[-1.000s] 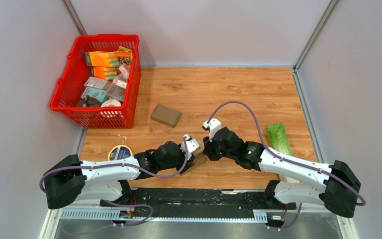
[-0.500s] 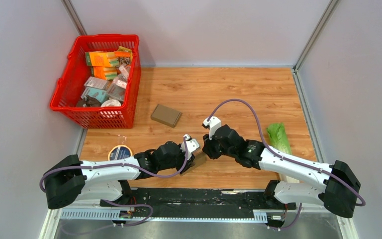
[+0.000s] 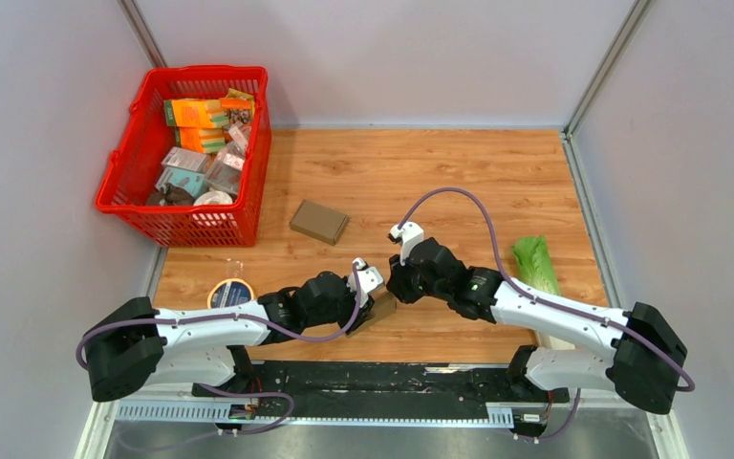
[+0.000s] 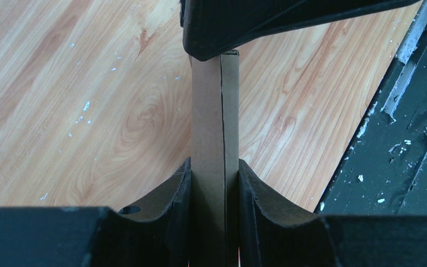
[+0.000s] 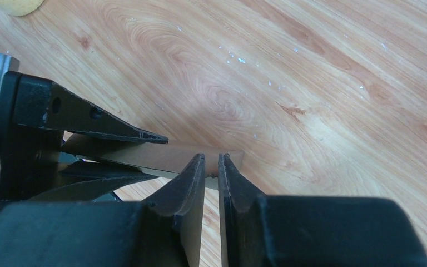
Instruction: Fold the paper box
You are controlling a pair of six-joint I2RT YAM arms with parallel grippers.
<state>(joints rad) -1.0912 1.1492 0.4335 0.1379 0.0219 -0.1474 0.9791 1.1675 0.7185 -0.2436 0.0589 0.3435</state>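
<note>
A flat brown paper box (image 3: 383, 310) hangs just above the wooden table, and my left gripper (image 3: 371, 293) is shut on it. In the left wrist view the cardboard (image 4: 214, 117) runs straight up between the left gripper's (image 4: 214, 169) two fingers. Its far end is covered by a finger of the right gripper. My right gripper (image 3: 394, 285) meets that end from the right. In the right wrist view the right gripper (image 5: 212, 158) has its fingers a narrow gap apart. The cardboard (image 5: 144, 156) lies just past their tips, not clamped between them.
A second brown box (image 3: 319, 222) lies on the table farther back. A red basket (image 3: 119, 172) full of packets stands at the back left. A green lettuce (image 3: 533, 263) lies right, and a round tin (image 3: 230, 292) lies left. A black rail (image 3: 382, 378) runs along the near edge.
The right gripper has narrowed its jaws and edged slightly left, closer to the box's end. The left gripper and the box have stayed in place.
</note>
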